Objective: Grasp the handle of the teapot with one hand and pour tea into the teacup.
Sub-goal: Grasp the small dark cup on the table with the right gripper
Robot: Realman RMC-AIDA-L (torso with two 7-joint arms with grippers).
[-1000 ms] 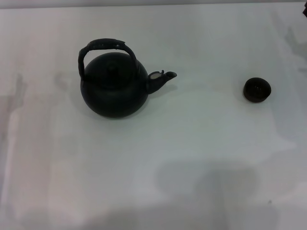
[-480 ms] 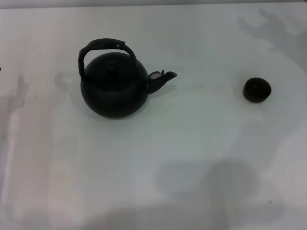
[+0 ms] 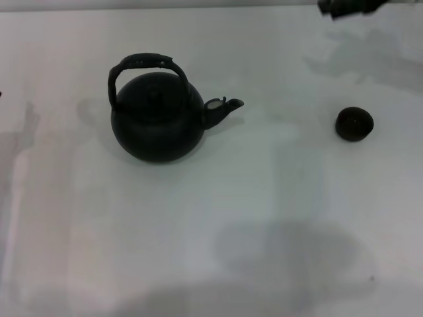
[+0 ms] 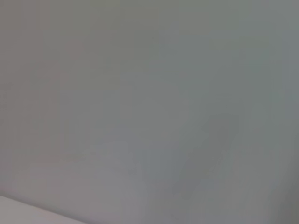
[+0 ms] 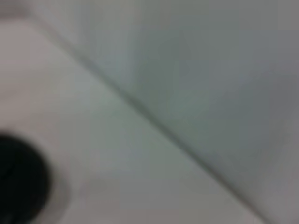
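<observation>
The black round teapot stands upright on the white table, left of centre, with its spout pointing right. Its rough arched handle loops over the lid and nothing holds it. The small dark teacup stands far to the right of the spout; a dark round shape in the right wrist view looks like the same cup. My right gripper shows only as a dark part at the top right edge, beyond the cup. My left gripper is out of view.
Soft shadows lie on the table at the right back, along the left side and at the front. The left wrist view shows only a plain grey surface. A straight edge line crosses the right wrist view.
A dark part of my right arm has come into view at the top right edge, and its shadow has shifted over the back right of the table. Teapot and cup have not moved.
</observation>
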